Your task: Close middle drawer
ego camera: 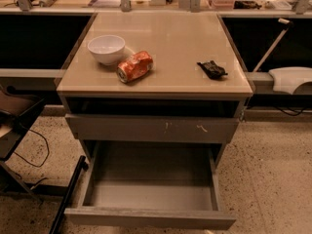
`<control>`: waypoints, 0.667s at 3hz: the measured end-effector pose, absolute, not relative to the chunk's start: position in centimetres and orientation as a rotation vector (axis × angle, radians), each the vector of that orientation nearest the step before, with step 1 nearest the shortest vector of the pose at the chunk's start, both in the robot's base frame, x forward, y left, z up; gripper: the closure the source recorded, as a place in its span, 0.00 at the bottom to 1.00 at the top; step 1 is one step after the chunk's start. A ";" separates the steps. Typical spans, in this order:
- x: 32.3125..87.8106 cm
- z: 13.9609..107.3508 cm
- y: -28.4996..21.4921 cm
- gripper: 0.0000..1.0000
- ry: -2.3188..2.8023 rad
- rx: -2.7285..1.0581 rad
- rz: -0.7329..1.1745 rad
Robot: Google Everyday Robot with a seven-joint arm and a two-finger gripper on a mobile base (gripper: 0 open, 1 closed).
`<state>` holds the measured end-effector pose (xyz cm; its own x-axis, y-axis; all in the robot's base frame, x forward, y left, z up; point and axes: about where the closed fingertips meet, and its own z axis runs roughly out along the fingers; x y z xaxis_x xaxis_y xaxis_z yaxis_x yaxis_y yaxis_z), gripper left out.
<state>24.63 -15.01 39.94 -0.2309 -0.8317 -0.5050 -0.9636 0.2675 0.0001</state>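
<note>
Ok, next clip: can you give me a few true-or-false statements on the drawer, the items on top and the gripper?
1. The middle drawer is pulled out, with nothing visible in its tray. True.
2. The white bowl sits inside that drawer. False: it stands on the cabinet top.
3. The crushed orange can lies on its side next to the bowl. True.
4. The gripper is clamped on the drawer front. False: the gripper is not in view.

Grey middle drawer (151, 219), white bowl (106, 48), orange-red can (135, 66), speckled floor (275, 179)
</note>
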 end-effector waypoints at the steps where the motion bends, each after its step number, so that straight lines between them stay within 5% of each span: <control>1: 26.2 37.8 -13.5 0.00 2.145 -1.612 0.484; 2: 28.5 36.6 -10.7 0.00 2.127 -1.628 0.507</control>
<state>28.50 -10.71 36.59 -0.2318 -0.8172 -0.5277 -0.9673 0.2509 0.0364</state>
